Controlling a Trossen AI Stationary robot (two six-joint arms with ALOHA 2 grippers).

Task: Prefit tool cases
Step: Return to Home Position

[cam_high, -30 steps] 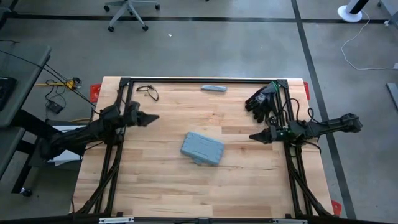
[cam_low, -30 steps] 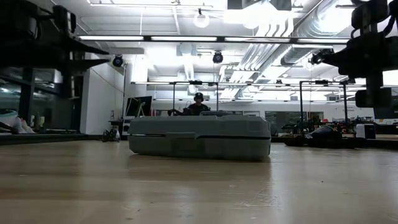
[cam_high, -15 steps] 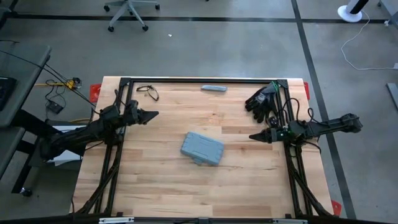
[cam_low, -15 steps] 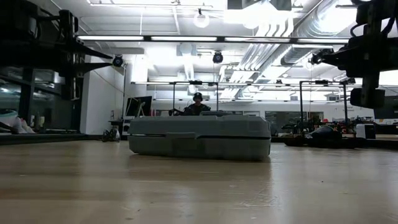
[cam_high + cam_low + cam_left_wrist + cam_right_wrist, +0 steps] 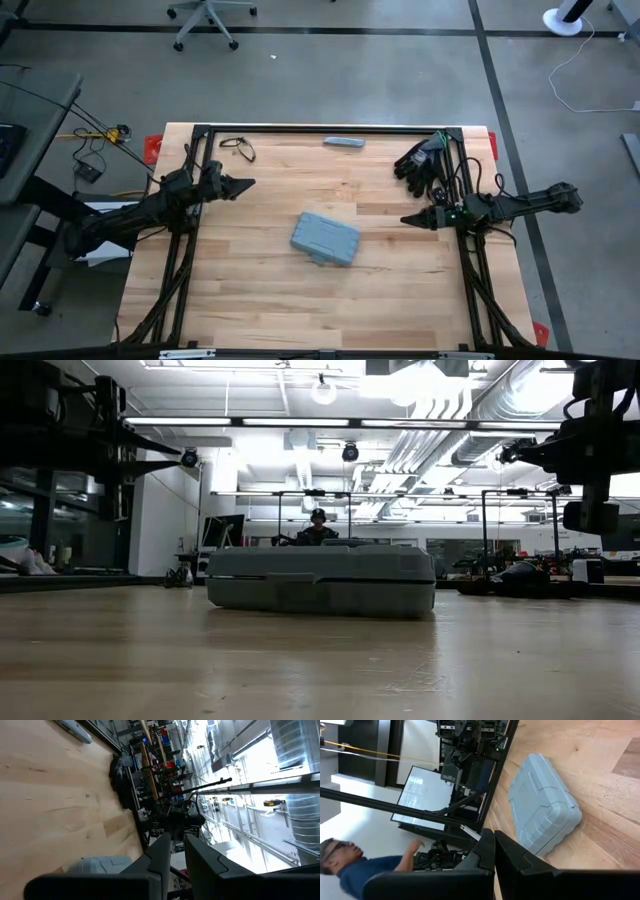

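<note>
The grey-blue tool case [image 5: 325, 238] lies shut and flat on its broad underside near the table's middle, turned a little askew. It also shows in the low view [image 5: 320, 580] and in the right wrist view [image 5: 542, 805]. The left wrist view shows only a corner of the case [image 5: 100, 865]. My left gripper [image 5: 248, 183] hovers above the table, left of the case and farther back, fingers shut and pointing right. My right gripper [image 5: 404, 219] hovers right of the case, shut, pointing left at it. Neither gripper touches anything.
Black gloves [image 5: 423, 160] lie at the far right by the right arm. A slim grey bar [image 5: 343, 142] and a pair of glasses [image 5: 238, 148] lie near the far edge. A black frame [image 5: 320, 129] borders the table. A person [image 5: 345, 865] is beyond the table.
My left gripper has drifted slightly toward the far edge, then held still. The case has stayed where it was.
</note>
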